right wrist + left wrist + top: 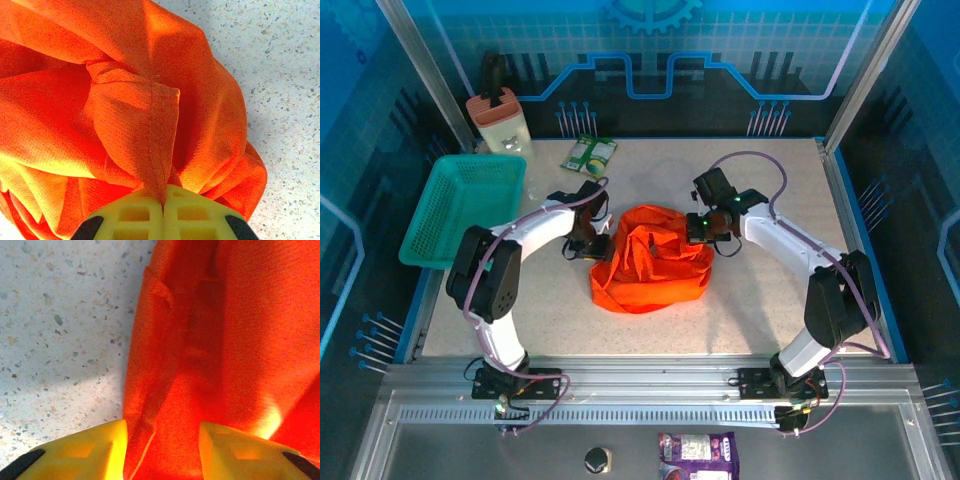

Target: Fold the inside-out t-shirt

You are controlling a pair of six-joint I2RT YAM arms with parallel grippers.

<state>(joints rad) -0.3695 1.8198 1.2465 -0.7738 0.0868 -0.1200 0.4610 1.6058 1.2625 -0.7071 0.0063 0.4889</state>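
At the middle of the speckled surface (760, 310), between both arms: inside-out t-shirt (650, 262), bunched in a wrinkled orange-red heap. Over the left edge, tilted: teal mesh basket (460, 205). At the heap's right side: right fingers (192, 215), pressed together, pinching a seamed fold of the cloth. At the heap's left side: left fingers (85, 450), spread apart, straddling a fold of cloth, not clamped on it.
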